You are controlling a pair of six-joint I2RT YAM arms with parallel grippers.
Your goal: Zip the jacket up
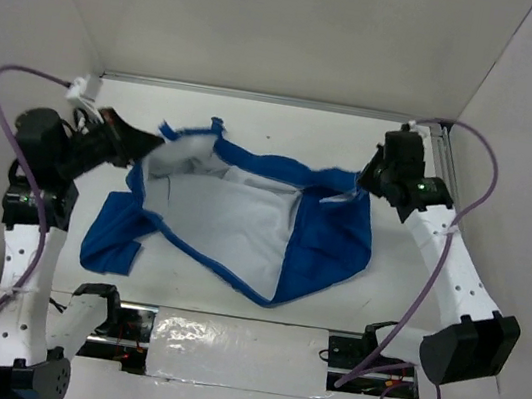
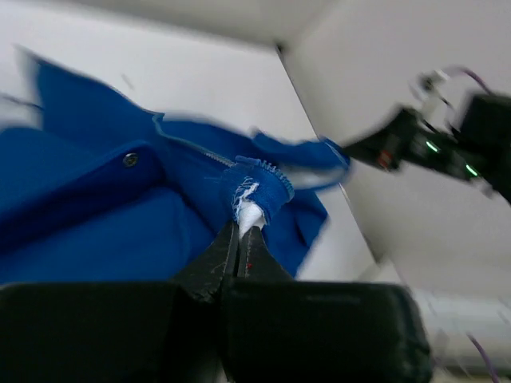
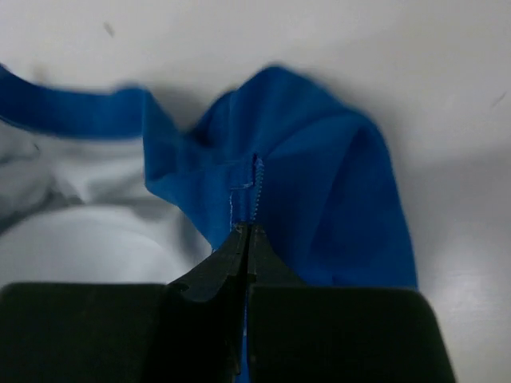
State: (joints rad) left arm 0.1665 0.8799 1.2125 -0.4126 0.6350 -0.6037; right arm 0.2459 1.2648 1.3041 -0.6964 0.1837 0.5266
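Clamped tight, left gripper (image 2: 242, 233) and right gripper (image 3: 246, 233) each pinch the jacket (image 1: 332, 242) edge, so it's stretched left-to-right between them, front wide open.

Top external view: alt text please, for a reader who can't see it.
A blue jacket lies open on a white table, white lining up, unzipped. The left gripper and right gripper each pinch its far edge, one at either side, holding it spread between them.
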